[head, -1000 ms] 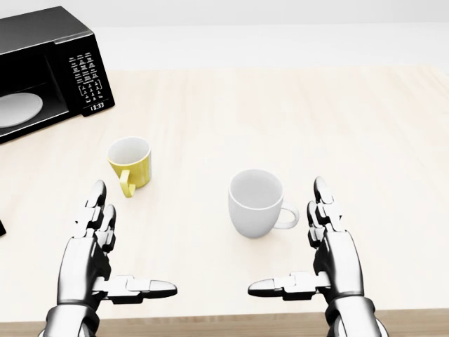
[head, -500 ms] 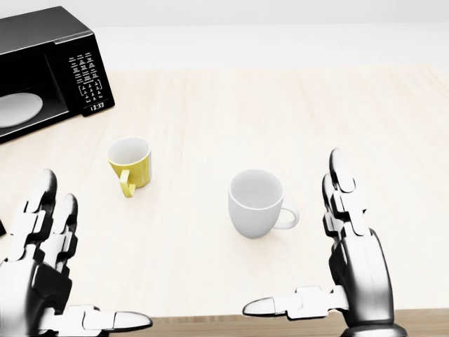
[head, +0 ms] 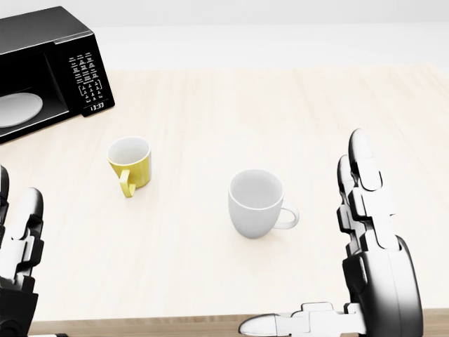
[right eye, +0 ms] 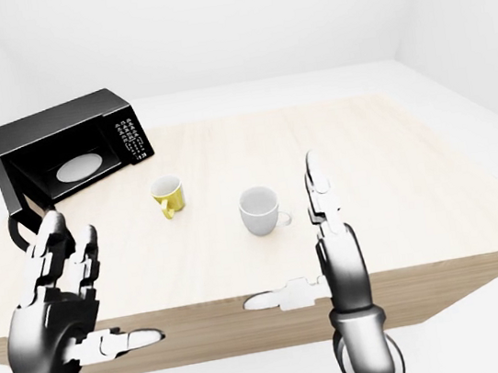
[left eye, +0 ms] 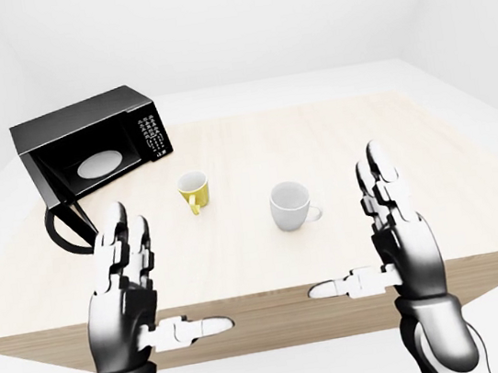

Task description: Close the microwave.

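Note:
The black microwave (left eye: 94, 139) stands at the table's far left corner in the left-eye view, a white plate (left eye: 100, 163) showing in its lit cavity. Its door (left eye: 64, 222) hangs open, swung out toward the table's left edge. My left hand (left eye: 167, 274) is raised over the near table edge, fingers spread and open, well short of the door. My right hand (left eye: 352, 228) is held up the same way on the right, open and empty. Neither hand touches anything.
A yellow mug (head: 130, 163) and a larger white mug (head: 257, 202) stand on the pale wooden table (head: 295, 112) between my hands and the microwave. White walls and floor surround the table.
Both hands have risen and drawn apart: the left has slid to the head view's left edge, the right up its right side. Microwave, door and mugs have not moved.

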Robot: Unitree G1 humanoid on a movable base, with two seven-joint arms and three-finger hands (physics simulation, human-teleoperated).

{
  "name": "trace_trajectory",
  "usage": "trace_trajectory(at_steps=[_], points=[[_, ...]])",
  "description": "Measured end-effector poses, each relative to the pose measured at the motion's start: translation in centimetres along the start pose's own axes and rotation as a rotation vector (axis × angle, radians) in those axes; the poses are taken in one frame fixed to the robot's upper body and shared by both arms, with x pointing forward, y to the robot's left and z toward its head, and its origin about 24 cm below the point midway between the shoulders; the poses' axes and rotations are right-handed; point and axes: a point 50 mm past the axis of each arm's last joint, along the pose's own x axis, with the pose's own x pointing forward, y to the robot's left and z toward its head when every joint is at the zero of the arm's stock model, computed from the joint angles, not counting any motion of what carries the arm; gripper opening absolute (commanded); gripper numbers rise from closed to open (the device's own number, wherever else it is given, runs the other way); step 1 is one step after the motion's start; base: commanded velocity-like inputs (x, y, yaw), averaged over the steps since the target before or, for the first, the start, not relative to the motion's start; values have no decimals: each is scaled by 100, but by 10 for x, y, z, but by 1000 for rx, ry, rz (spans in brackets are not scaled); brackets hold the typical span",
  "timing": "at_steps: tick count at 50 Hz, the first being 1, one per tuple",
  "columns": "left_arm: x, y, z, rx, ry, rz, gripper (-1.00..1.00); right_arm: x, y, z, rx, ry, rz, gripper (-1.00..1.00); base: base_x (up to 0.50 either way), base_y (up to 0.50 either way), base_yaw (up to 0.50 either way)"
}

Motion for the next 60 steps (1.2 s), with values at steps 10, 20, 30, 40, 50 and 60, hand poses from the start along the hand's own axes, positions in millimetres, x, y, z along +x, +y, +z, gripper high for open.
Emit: trace_trajectory(at_steps=[10, 20, 30, 40, 50, 60], points=[[-2, 1, 3, -7, -9, 0, 100, 0, -2, 1, -12, -3, -21, 100, 0, 0, 0], [-3, -1, 4, -17, -13, -10, 100, 0, -2, -1, -72, 4, -37, 100, 0, 48, 0], [-3, -1, 5, -19, -18, -14, 100, 0, -1, -2, -95, 7, -44, 100, 0, 50, 0], [-3, -1, 5, -19, -18, -15, 100, 0, -1, -3, -101, 10, -45, 100, 0, 50, 0], [-3, -1, 5, -18, -17, -17, 100, 0, 0, -4, -102, 14, -44, 100, 0, 50, 0], [-2, -1, 5, -17, -16, -18, 100, 0, 0, -5, -103, 17, -44, 100, 0, 50, 0]])
